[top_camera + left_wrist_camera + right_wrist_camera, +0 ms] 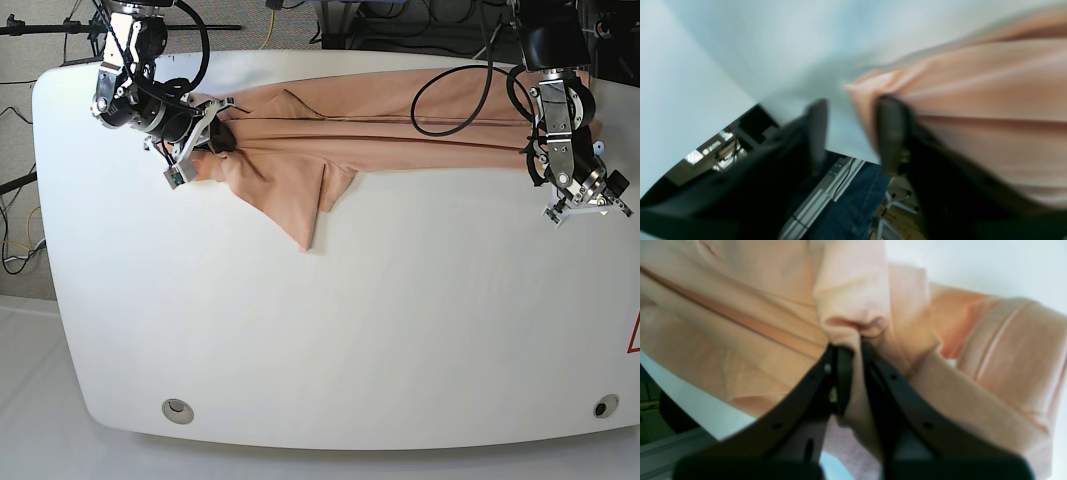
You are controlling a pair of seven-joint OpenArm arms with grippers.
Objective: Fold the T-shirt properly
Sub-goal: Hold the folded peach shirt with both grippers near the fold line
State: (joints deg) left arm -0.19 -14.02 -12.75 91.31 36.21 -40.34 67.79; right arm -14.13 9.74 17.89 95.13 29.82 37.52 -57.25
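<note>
- Stretching along the table's (330,330) far edge, the shirt (400,135) lies as a narrow folded band, one flap drooping toward us.
- We see the right gripper (853,350) clamped on bunched shirt cloth; pulling from here may drag the band askew.
- We see the left gripper (853,133) with jaws parted, cloth touching one finger only; a snag could lift that end.

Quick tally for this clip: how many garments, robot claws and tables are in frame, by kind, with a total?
T-shirt: 1
Claws: 2, the left claw open beside the shirt's edge, the right claw shut on a bunch of the fabric
White table: 1
Total: 4
</note>
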